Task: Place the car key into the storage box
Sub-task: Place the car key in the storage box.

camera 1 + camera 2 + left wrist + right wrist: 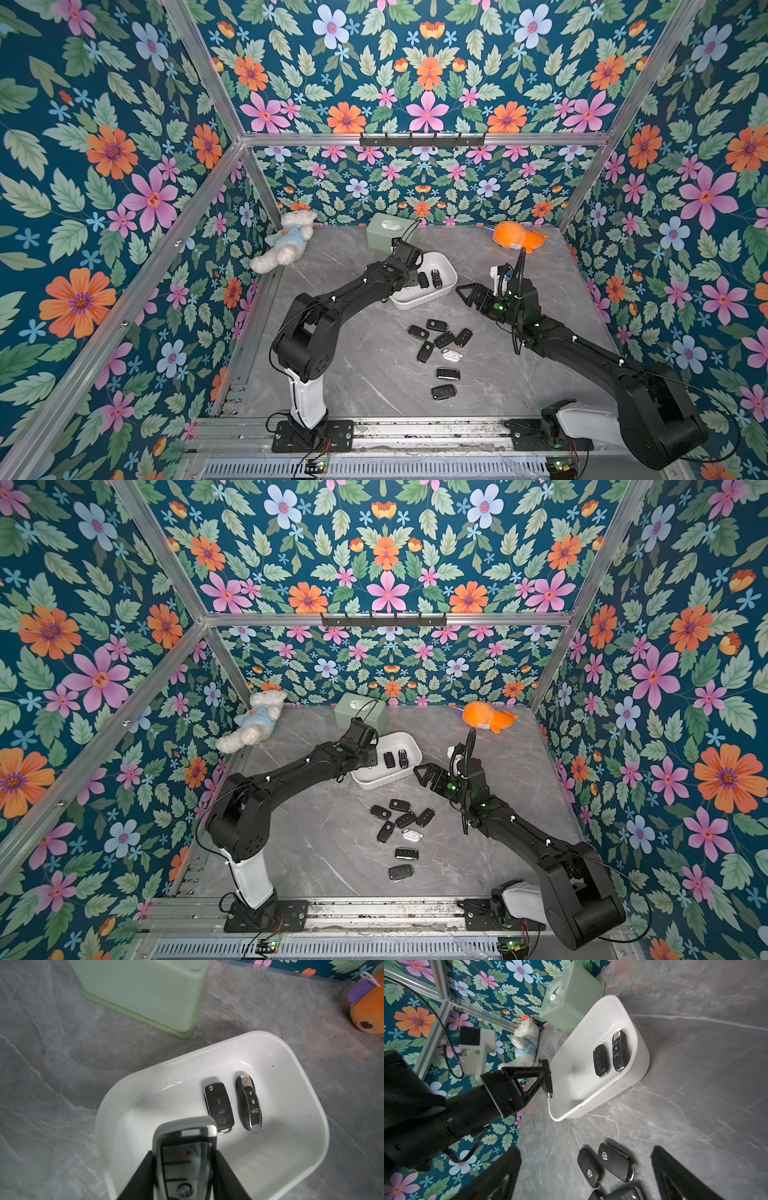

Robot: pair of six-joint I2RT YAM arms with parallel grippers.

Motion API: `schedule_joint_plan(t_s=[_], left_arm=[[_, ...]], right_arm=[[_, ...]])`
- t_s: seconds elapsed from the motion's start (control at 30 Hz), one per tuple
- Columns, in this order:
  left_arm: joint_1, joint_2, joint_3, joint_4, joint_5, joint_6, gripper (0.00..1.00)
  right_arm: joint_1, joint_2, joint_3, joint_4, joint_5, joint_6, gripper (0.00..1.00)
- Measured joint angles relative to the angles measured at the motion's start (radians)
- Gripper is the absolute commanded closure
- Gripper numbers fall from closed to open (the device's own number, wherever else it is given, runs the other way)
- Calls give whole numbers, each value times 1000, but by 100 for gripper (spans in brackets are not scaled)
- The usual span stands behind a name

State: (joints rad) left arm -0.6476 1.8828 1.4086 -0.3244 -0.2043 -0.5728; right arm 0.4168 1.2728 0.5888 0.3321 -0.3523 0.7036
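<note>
Left pincer [184, 1153] pinching car key [182, 1169] by long edges, tip down above storage box [166, 1105], over its 9 o'clock end in a top view. Two fobs [220, 1107] lie inside toward 3 o'clock. Right pincer [463, 296] spread wide, empty, just beside box at 3 o'clock. Loose keys [436, 340] on worktop [374, 374] at 6 o'clock.

Risks:
- key hangs near rim, release may clip wall, tumble out
- smooth edges may slip early
- bounce onto resting fobs
</note>
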Motion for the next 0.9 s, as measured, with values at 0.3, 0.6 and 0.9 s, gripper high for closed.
schedule_joint_plan(t_s=[0.3, 0.6, 0.9], left_arm=[[4, 107, 24, -37, -25, -49, 60], [19, 184, 59, -39, -5, -75, 58], [26, 230, 80, -44, -3, -82, 54]], right_arm=[[-9, 9, 6, -8, -13, -38, 1], [-34, 19, 19, -25, -13, -67, 1], [-35, 45, 53, -51, -15, -108, 1]])
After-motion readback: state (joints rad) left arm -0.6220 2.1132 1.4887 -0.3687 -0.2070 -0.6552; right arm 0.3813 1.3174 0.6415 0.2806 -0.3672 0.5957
